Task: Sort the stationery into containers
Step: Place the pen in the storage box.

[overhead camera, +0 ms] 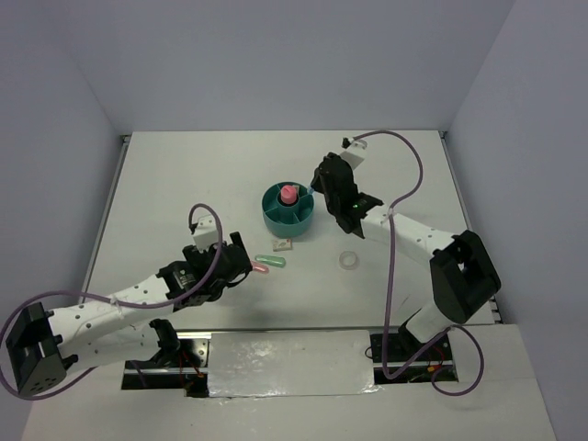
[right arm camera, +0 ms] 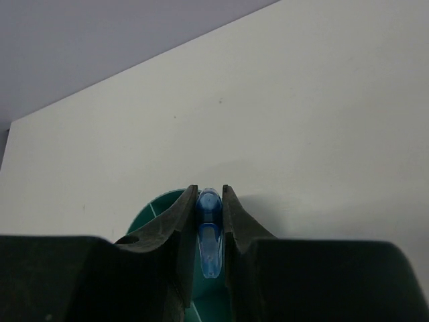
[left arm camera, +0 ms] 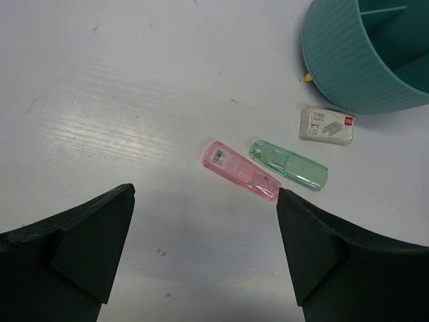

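Right gripper: clamped a blue capsule over the teal organiser edge.
Left gripper: spread wide, empty, above pink capsule and green capsule.
Small white box: lay beside organiser.
Pink tube: stood in central cup.

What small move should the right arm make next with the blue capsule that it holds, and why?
Probably lower a little and open the jaws. The right gripper is shut on the blue translucent capsule-shaped piece, and the round teal plastic organiser lies directly beneath it, so the piece should fall into a ring compartment. Which compartment, I cannot tell.
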Robot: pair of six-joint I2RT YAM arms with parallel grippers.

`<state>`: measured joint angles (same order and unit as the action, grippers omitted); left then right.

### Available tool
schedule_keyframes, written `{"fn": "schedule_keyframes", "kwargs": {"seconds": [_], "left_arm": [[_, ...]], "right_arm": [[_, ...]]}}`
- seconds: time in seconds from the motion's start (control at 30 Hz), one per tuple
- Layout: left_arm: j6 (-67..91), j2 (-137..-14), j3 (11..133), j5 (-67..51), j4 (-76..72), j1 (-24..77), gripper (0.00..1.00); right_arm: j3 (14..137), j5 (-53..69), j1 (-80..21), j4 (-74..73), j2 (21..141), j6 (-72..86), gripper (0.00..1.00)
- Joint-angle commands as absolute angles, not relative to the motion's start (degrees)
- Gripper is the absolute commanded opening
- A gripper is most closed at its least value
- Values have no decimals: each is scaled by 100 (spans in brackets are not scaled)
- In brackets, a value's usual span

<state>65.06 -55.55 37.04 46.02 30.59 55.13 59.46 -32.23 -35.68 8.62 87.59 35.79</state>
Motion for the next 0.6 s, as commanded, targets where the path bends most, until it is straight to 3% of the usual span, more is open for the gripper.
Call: {"fn": "schedule_keyframes", "kwargs": {"seconds": [0.0,0.37,0.57], "left_arm": [[6100,-5800,3920,4219,2663,5327,99],[5862,-6328,4069,3911,2259,5045,99],[5810,-6407,3964,3771,2083,4966,99]], "right_arm": [[6319,-3112,-3542,773,8938,3541,0],[5774,-2822,-3595,1230,9176,3753,7],[5696,-2664,-3612,1379,9299,3753,23]]}}
